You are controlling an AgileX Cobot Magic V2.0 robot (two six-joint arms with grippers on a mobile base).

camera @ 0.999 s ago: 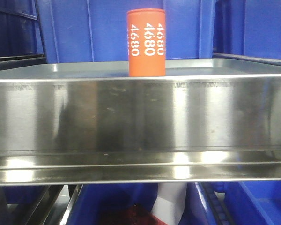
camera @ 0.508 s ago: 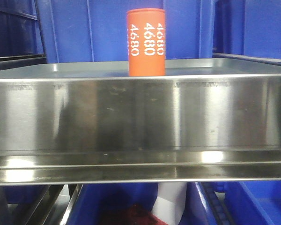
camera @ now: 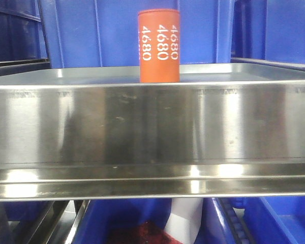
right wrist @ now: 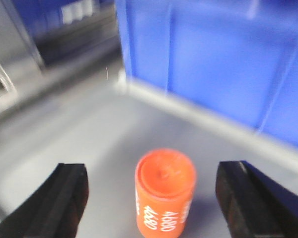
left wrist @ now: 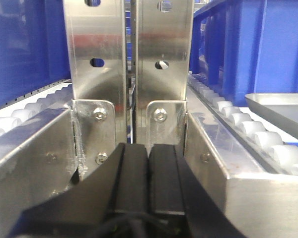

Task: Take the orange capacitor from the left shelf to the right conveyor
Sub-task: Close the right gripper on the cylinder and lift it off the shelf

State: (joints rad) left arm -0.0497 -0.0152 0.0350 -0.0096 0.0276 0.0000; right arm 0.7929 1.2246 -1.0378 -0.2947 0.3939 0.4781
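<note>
The orange capacitor [camera: 159,46] is standing upright on the left shelf [camera: 142,122], its long axis running straight up and down and its flat top facing the ceiling. The white "4680" marks are running down its side, so the digits are lying sideways. From the front it is sitting about midway along the shelf's tall front lip, a little toward the right end. That shiny lip is hiding its foot, so I cannot tell how far back from the front edge it is resting. Blue bins [camera: 91,30] are filling the space behind the shelf and below it, and both ends of the shelf are running out of view. In the right wrist view, which is smeared and soft, the right claw [right wrist: 153,171] is hanging wide open. Its two dark fingers [right wrist: 69,198] are flanking the capacitor on either side without touching it. The capacitor is standing clear of the shelf's rear rim, and the lower halves of both fingers are being cut off at the bottom. The left claw [left wrist: 148,153] is sitting closed with its black pads [left wrist: 134,178] pressed together and nothing between them. It is facing a pair of steel uprights [left wrist: 161,49], with white rollers [left wrist: 268,144] running past them on the right.
</note>
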